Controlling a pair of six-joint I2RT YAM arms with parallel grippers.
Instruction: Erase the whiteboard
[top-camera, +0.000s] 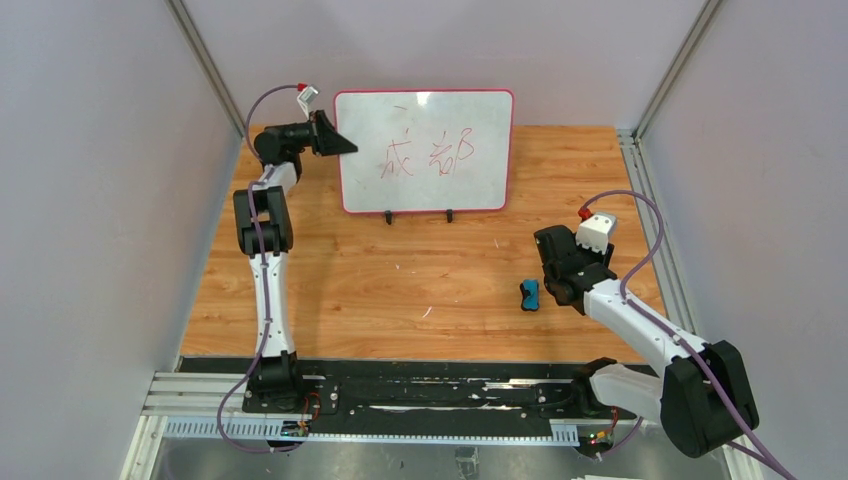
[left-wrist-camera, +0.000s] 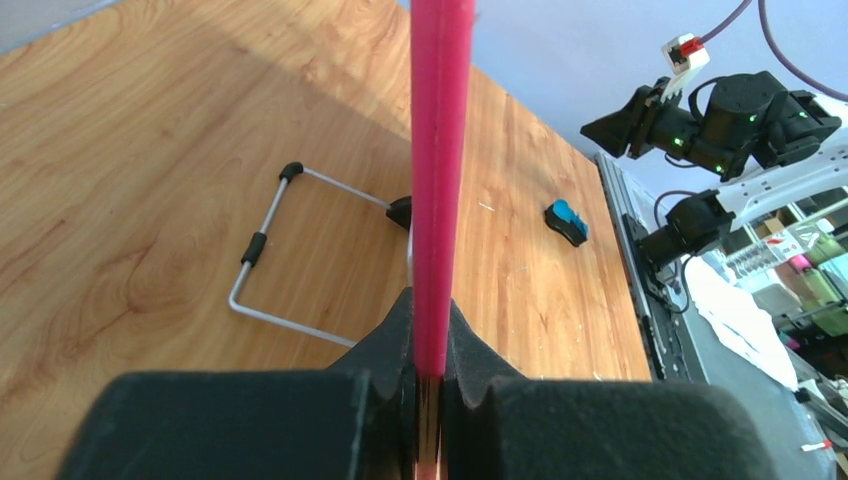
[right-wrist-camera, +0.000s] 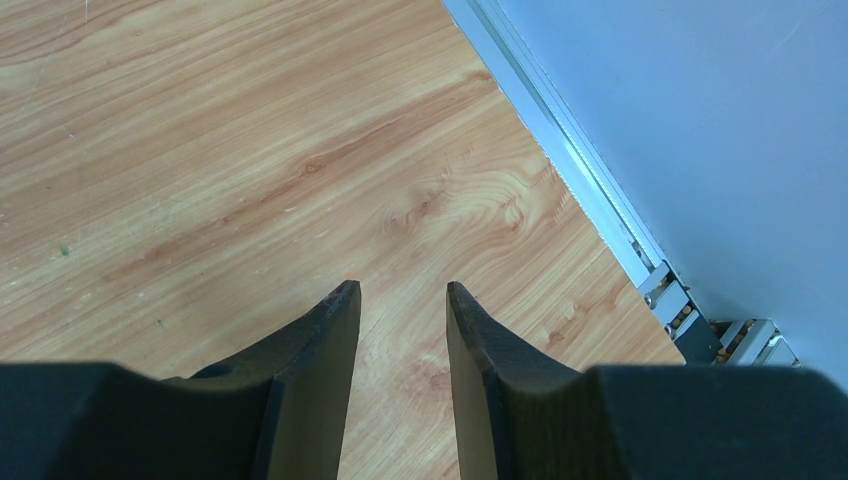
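Note:
The whiteboard (top-camera: 425, 150) stands upright at the back of the table on two small black feet, with red handwritten characters on its face. My left gripper (top-camera: 340, 146) is shut on its left edge; in the left wrist view the red-pink frame (left-wrist-camera: 440, 180) runs up from between my pads. The small blue-and-black eraser (top-camera: 530, 295) lies on the table right of centre and also shows in the left wrist view (left-wrist-camera: 567, 221). My right gripper (right-wrist-camera: 400, 300) (top-camera: 553, 283) is open and empty over bare wood, just right of the eraser.
The whiteboard's wire stand (left-wrist-camera: 262, 265) rests on the wood behind it. Grey enclosure walls and an aluminium rail (right-wrist-camera: 580, 170) border the table's right edge. A black rail (top-camera: 420, 395) runs along the near edge.

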